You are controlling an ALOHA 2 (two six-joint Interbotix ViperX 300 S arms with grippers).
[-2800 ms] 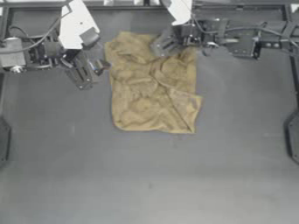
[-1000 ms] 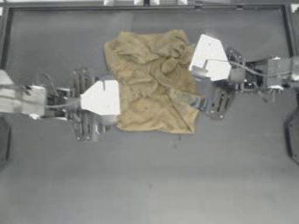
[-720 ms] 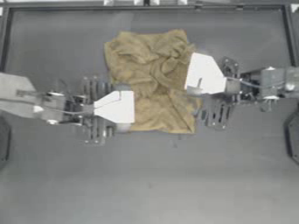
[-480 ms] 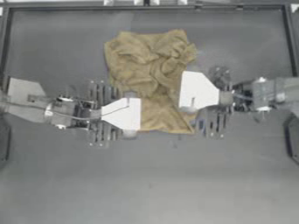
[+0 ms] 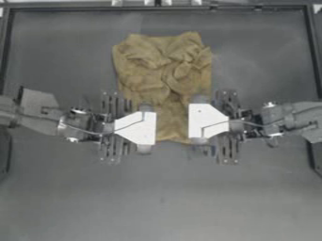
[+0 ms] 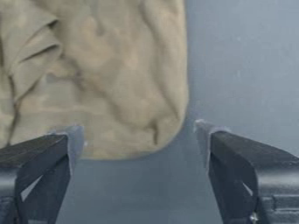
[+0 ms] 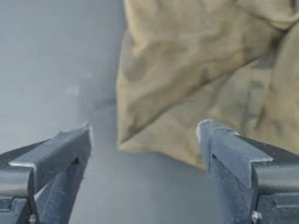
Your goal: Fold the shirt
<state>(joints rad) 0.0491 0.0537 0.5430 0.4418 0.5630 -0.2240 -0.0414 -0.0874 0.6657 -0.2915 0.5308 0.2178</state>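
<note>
Mustard cloth, the shirt (image 5: 165, 82) lies crumpled on the dark worktop (image 5: 157, 197). At its near left corner the left gripper (image 6: 137, 144) hovers low, jaws wide and empty; the right gripper (image 7: 143, 140) mirrors it at the right corner. Closing too shallow could pinch one layer only, or miss the hem, dragging the shirt askew.

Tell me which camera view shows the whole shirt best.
The top view: the shirt lies crumpled but almost fully visible, its lower corners under the left hand and right hand. Each wrist view shows only one lower corner between open jaws.
</note>
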